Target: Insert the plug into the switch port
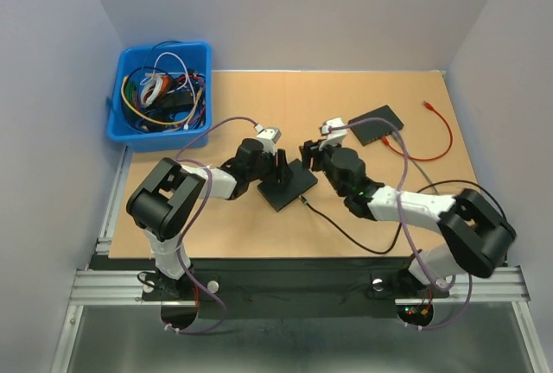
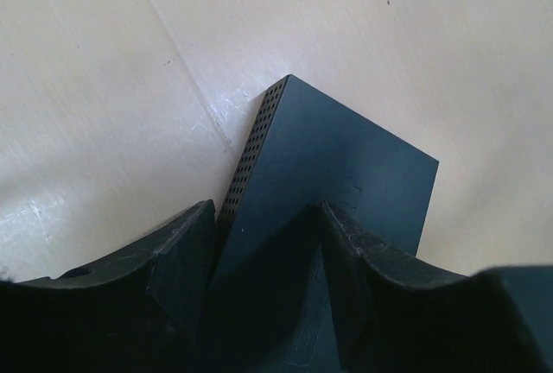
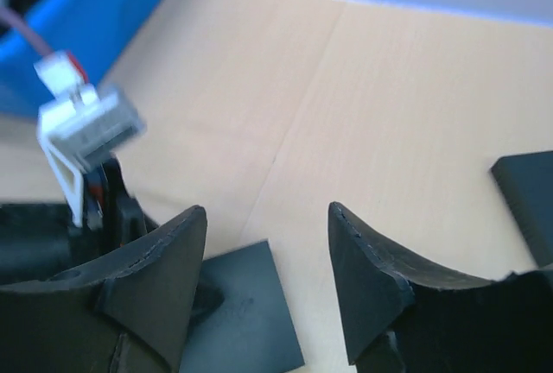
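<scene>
A flat black switch point(image 1: 289, 186) lies at the table's middle. A thin black cable point(image 1: 341, 226) runs from its near right edge, where the plug end point(image 1: 304, 201) touches the switch; I cannot tell if it sits in a port. My left gripper point(image 1: 278, 167) is open over the switch's far left part. In the left wrist view the switch point(image 2: 346, 166) lies between and under the fingers point(image 2: 186, 248), its vented side by the left one. My right gripper point(image 1: 309, 155) is open and empty above the switch's far right corner point(image 3: 238, 317).
A second black switch point(image 1: 376, 124) with a red cable point(image 1: 441, 131) lies at the back right; its corner shows in the right wrist view point(image 3: 529, 205). A blue bin point(image 1: 160, 95) of tangled cables stands at the back left. Both grippers are close together.
</scene>
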